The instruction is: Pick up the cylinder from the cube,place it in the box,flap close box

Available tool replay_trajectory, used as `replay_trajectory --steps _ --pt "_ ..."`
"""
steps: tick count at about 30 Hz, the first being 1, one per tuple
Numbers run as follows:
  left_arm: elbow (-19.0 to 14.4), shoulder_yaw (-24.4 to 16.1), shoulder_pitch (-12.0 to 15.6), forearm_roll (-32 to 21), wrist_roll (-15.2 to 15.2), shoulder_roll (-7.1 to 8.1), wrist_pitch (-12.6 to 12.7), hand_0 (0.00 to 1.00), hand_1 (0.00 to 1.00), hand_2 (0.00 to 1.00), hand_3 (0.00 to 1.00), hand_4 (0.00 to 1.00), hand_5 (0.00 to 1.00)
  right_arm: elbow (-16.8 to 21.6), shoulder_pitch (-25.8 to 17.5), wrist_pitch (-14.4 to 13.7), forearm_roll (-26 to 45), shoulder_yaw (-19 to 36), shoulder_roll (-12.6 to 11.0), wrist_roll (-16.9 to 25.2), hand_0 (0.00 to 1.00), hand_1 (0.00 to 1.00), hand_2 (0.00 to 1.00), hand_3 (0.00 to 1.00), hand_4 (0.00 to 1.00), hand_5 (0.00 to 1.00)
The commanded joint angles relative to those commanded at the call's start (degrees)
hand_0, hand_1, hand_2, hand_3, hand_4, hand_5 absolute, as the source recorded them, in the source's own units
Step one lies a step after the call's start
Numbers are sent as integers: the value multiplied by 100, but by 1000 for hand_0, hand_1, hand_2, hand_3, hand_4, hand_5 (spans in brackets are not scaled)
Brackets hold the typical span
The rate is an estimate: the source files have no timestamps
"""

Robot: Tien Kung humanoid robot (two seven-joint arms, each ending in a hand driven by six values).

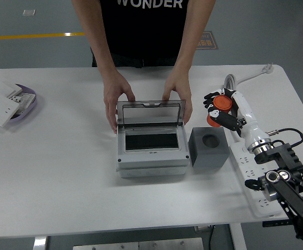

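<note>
Right arm [276,177] enters low right over a power strip [248,164]; grey cube [210,147] sits just right of the box [151,151], its top socket bare; right hand [223,110] grasps the orange cylinder [220,108], lifted above and beyond the cube; box lid [150,112] upright; person's hands [117,96] hold the lid's sides.

Bright, even overhead light, soft shadows, perhaps slight blur at the edges.

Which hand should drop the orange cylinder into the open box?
Right. The right hand already grips the orange cylinder, lifted off the cube beside the open box. No left arm shows.
</note>
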Motion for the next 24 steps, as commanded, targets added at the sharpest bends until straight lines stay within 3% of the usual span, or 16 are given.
replay_trajectory --steps 1,2,7,8,17,24 --pt "0 -13 7 5 7 2 2 608 647 613 669 692 108 -7 59 3 -87 -79 -27 -120 467 468 439 263 2 2" --pt "0 -33 14 16 16 5 4 608 647 613 669 692 107 -23 131 24 -180 -171 -54 -231 395 398 384 243 2 2" --pt "0 -110 41 52 58 16 15 608 647 613 669 692 107 -178 602 208 -549 -666 -176 -851 395 398 384 243 2 2" --pt "0 -119 43 56 64 20 16 608 647 613 669 695 115 -210 702 242 -604 -758 -186 -956 118 212 287 219 2 2" --pt "0 -157 35 61 107 72 29 608 647 614 669 697 123 -353 1653 519 -1033 -1563 -146 -1741 76 187 271 219 2 2" --pt "0 -253 55 137 159 86 30 608 647 614 669 697 123 -316 1868 679 -1057 -1770 -161 -1883 70 184 267 217 2 2"
